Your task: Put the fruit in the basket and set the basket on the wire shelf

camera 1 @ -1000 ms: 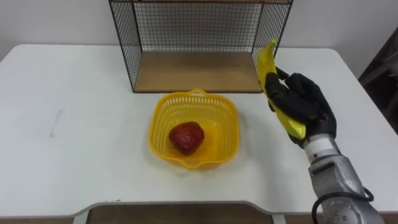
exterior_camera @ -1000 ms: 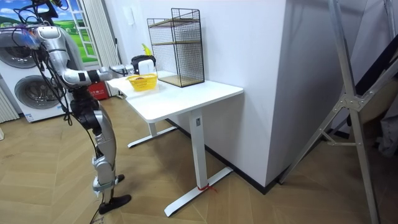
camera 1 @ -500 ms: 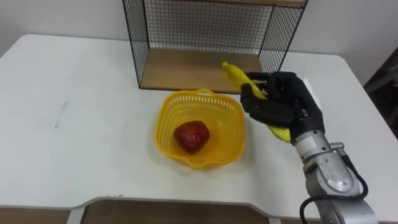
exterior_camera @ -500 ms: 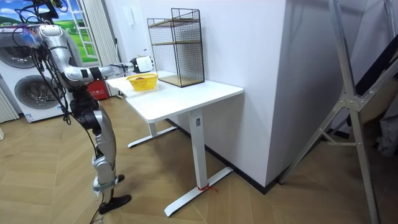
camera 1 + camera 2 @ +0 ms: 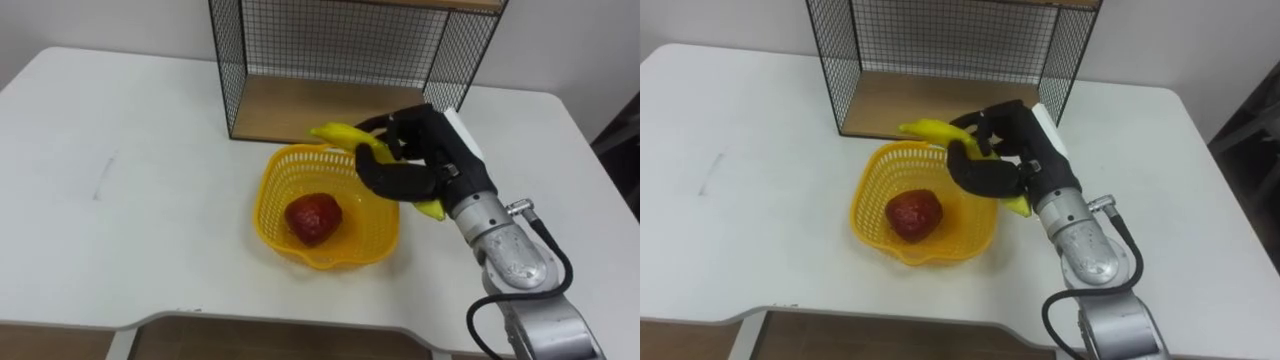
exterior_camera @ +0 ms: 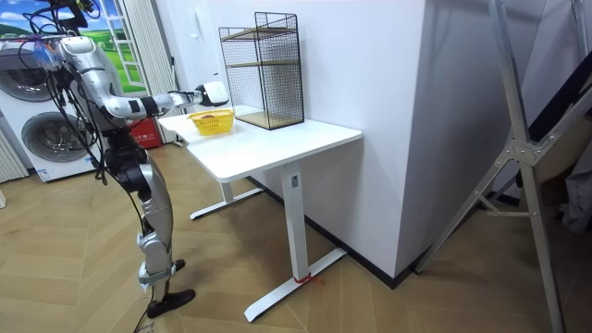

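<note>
Hand: clamped round banana, tip held over rim for dropping in.
Basket: just left of hand, red fruit inside.
Shelf: beyond hand, awaiting basket.

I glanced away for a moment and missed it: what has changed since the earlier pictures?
The right hand, shut on the banana, swung it from beside the wire shelf leftward over the yellow basket rim, tipping it from upright to nearly level. It has not let go. The red fruit, basket and shelf stayed put.

1 fruit in basket, wire shelf just behind, banana over basket's right rim
</note>
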Tool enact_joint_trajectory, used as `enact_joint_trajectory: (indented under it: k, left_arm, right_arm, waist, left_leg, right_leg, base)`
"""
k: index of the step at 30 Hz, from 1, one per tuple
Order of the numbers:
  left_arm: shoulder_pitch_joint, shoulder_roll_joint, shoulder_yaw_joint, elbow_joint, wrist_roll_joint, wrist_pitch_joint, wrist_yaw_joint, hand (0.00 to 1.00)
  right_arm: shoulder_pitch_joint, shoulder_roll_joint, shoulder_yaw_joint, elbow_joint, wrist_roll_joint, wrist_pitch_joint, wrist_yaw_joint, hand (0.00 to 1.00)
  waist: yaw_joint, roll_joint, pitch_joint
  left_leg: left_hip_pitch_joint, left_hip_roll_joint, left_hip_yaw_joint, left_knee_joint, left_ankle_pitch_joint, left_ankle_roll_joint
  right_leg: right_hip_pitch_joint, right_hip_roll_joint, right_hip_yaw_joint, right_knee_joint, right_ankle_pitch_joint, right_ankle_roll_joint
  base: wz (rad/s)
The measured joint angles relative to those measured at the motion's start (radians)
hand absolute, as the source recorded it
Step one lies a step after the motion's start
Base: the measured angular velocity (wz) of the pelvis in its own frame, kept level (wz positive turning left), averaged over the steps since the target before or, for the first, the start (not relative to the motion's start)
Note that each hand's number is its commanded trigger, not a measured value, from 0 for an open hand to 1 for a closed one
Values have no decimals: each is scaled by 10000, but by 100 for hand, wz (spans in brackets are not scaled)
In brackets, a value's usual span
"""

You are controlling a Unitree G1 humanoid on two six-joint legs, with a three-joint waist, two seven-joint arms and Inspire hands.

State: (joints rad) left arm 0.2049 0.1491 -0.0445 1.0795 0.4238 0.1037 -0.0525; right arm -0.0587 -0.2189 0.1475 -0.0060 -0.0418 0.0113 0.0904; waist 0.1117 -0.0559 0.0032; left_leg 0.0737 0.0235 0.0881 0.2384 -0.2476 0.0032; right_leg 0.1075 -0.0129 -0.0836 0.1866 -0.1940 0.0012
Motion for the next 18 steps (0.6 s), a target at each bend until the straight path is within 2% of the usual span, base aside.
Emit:
enact_joint_trajectory:
  k: [8, 18]
  left_arm:
    - [-4, 3, 0, 0, 3, 0, -7, 0]
    - [-128, 53, -3, 0, 8, 8, -6, 0]
  right_arm:
    - [-3, 45, 82, 94, -328, 27, -16, 0]
    - [-21, 55, 284, 339, -802, 45, -29, 0]
  waist:
    - [76, -51, 78]
    - [73, -35, 91]
  left_leg:
    - [-5, -3, -100, -3, 0, 0]
    - [-3, -3, -94, 6, 0, 0]
  right_leg:
    - [-12, -1, -65, -12, -1, 1]
    - [1, -2, -60, -13, 0, 1]
  base:
    - [3]
    - [0]
